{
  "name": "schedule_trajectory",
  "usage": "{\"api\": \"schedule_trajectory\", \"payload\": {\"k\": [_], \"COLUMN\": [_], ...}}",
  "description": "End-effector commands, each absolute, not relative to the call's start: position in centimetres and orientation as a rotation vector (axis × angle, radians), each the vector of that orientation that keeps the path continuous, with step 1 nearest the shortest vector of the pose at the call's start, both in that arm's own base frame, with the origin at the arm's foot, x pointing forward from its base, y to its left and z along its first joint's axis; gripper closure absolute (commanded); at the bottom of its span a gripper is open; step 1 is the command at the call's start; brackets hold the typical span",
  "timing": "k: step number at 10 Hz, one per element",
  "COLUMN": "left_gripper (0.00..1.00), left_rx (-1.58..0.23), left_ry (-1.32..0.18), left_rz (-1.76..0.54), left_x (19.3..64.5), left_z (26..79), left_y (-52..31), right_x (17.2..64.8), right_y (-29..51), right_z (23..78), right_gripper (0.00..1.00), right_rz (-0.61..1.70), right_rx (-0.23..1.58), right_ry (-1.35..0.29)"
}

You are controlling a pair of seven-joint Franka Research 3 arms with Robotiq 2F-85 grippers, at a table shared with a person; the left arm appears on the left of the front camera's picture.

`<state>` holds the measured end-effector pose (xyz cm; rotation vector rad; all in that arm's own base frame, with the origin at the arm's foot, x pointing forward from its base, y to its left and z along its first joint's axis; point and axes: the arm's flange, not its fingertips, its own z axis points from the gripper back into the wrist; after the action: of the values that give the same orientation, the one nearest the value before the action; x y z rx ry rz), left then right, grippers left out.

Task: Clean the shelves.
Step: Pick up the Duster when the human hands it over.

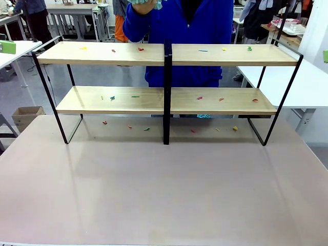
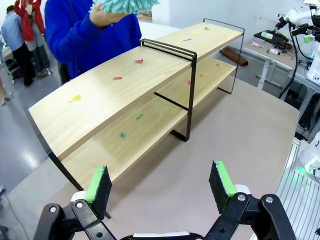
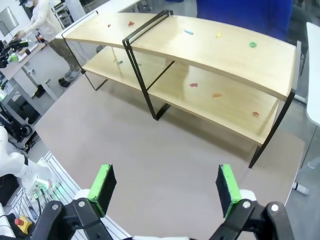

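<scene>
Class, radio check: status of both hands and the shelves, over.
Left hand open, empty. Right hand open, empty. Shelves dotted with coloured scraps. Person behind holds teal duster.

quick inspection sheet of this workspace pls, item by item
surface: pale matte table, shelves standing across its far half
job's things: shelves upright, both boards littered
clutter: coloured scraps on both boards and on the table beneath them
grippers: left gripper and right gripper above the table, fingers open, holding nothing
cables: nothing seen on the table
surroundings: person behind the shelves holding a teal duster; white tables at both sides; cardboard box on the floor
</scene>
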<state>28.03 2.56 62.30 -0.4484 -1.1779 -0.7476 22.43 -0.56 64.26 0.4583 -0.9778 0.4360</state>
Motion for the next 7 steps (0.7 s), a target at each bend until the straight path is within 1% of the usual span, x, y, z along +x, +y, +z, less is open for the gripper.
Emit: {"api": "schedule_trajectory", "payload": {"k": [1, 3, 4, 7], "left_gripper": [0.00, 0.00, 0.00, 0.00], "left_rx": [-0.453, -0.453, -0.453, -0.453], "left_ry": [-1.170, -1.170, -1.170, -1.170], "left_rz": [-0.742, -0.742, -0.742, -0.742], "left_x": [28.1, 28.1, 28.1, 28.1], "left_z": [62.2, 62.2, 62.2, 62.2], "left_y": [2.7, 2.7, 2.7, 2.7], "right_x": [19.4, 19.7, 21.8, 21.8], "right_y": [1.1, 1.3, -0.4, -0.4], "right_z": [57.7, 57.9, 64.9, 64.9], "right_gripper": [0.00, 0.00, 0.00, 0.00], "right_rz": [0.418, 0.404, 0.439, 0.439], "right_rx": [0.426, 0.405, 0.437, 0.437], "right_ry": [-1.033, -1.036, -1.008, -1.008]}}
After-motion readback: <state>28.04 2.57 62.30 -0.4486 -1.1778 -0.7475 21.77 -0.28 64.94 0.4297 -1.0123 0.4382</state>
